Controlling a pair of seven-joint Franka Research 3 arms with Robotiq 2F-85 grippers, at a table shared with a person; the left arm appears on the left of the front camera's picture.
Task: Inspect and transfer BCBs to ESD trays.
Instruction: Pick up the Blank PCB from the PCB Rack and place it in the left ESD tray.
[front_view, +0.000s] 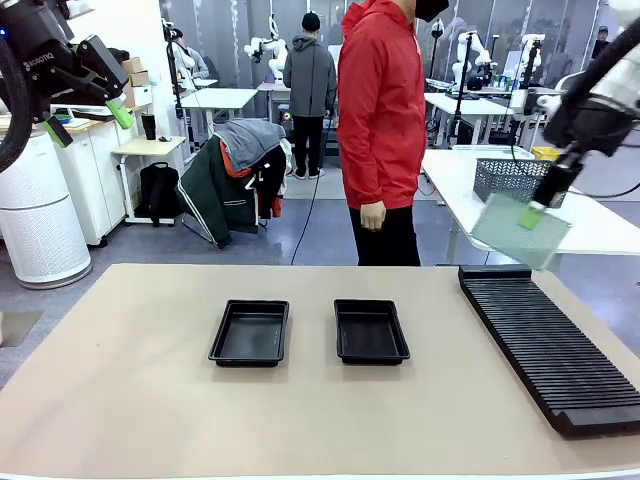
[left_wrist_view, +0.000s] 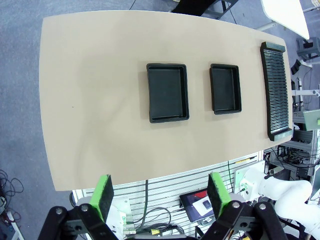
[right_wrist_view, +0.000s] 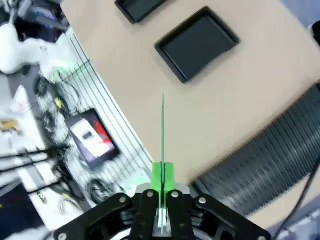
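Worktop (front_view: 130, 400): left tray (front_view: 250, 332) and right tray (front_view: 370, 331) at centre; rack (front_view: 550, 340) along right edge.
Left gripper (front_view: 88, 122): released, raised high.
Right gripper (front_view: 530, 215): clenched on BCB (front_view: 508, 236), raised near far right corner.

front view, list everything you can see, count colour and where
shallow black rectangular plastic trays: two, black, side by side mid-table, both empty
thin flat pale-green rectangular board: one, pale green, in the air above the rack's far end
long black ribbed slotted rack: one, black, right side of the table
tan table top: one, tan, under the trays and rack
grey wire mesh basket: one, grey, beyond the table at far right
person in a red jacket: one, red, standing at the far side
left pincer: one, black with green pads, open, raised at upper left
right pincer: one, black with green pads, shut on the board, upper right
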